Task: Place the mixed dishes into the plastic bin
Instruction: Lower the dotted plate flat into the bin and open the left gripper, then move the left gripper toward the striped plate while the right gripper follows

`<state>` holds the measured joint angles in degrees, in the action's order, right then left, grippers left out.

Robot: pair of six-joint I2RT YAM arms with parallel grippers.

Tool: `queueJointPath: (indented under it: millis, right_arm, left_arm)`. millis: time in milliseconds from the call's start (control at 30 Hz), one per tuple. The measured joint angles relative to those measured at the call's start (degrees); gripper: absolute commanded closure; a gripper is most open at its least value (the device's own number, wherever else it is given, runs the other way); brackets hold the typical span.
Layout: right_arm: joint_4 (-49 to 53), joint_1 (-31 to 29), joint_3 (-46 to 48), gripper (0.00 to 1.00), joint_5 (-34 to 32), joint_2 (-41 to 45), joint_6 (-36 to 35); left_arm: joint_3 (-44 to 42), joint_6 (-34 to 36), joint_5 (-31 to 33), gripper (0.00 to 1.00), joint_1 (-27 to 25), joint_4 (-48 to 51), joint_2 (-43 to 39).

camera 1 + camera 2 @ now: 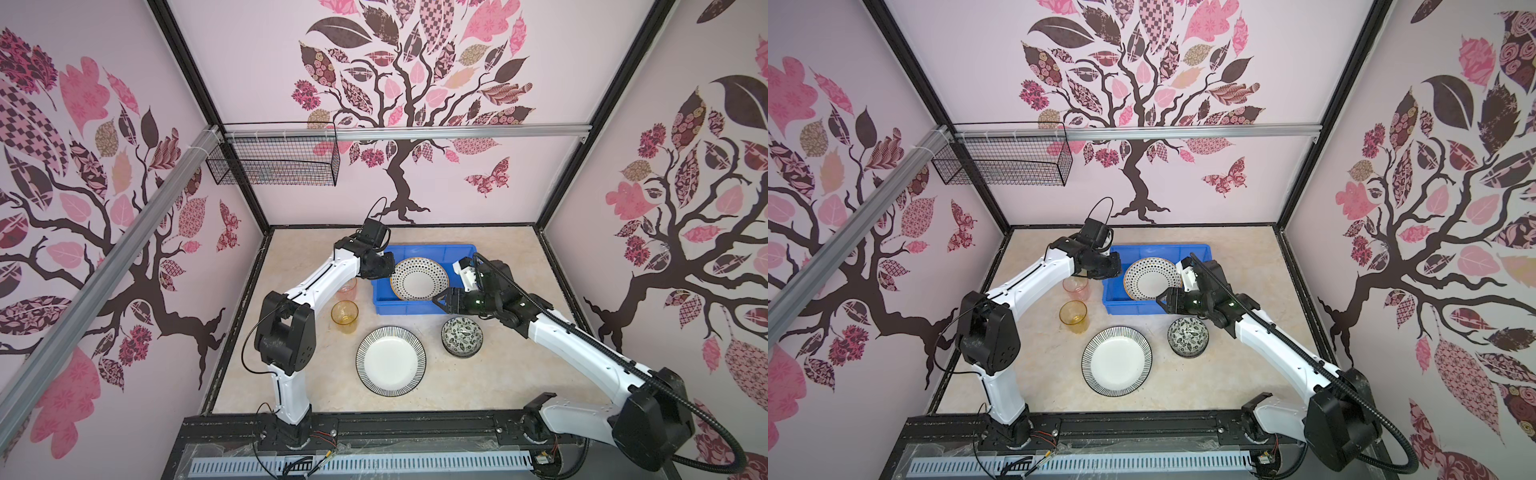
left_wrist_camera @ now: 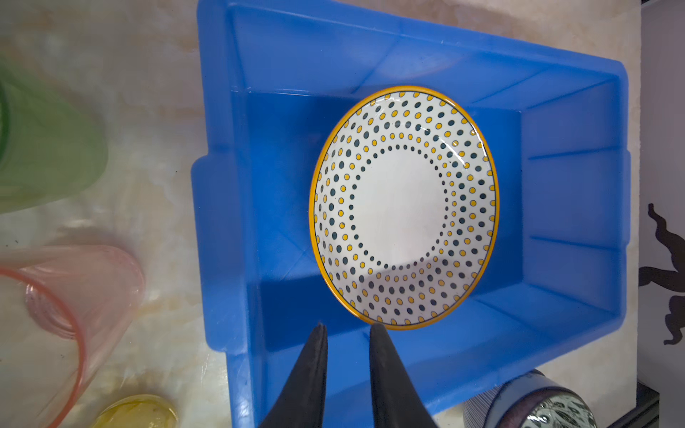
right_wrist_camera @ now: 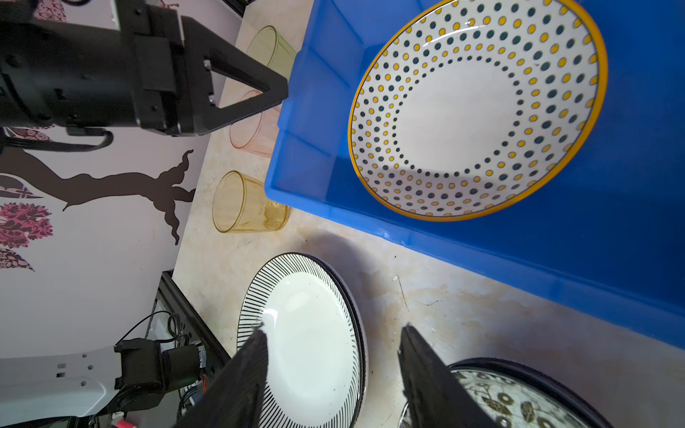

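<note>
Yellow-rimmed dotted round plate (image 2: pixel 400 207) in blue rectangular plastic bin (image 2: pixel 574 185), left tool (image 2: pixel 346 328) narrowly spread, right tool (image 3: pixel 333 329) spread wide, both empty

Bright, even light — soft shadows, warped edges

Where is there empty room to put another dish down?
Bare table: the front patch between the striped plate and the right arm, in front of the floral bowl; also the strip behind the blue bin. Crowded: the amber tumbler and pink tumbler beside the bin, and inside it around the dotted plate.
</note>
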<state>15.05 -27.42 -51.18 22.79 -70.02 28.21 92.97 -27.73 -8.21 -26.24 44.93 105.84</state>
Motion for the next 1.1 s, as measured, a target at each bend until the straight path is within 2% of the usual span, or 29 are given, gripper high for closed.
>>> queueJointPath:
  millis: [333, 733, 1100]
  right_arm:
    - [0.2, -2.4, 0.0, 0.43, -0.5, 0.0, 0.2]
    - [-0.1, -5.9, 0.5, 0.46, -0.7, 0.0, 0.7]
    - [-0.8, -10.6, 1.3, 0.49, -1.9, -1.8, 1.4]
  left_arm:
    - [-6.4, 1.1, 0.0, 0.75, 0.0, 0.2, -10.8]
    - [-20.3, 2.7, -0.4, 0.75, 0.0, 1.3, -21.6]
    - [-26.6, 3.3, -0.5, 0.74, 0.0, 4.5, -27.4]
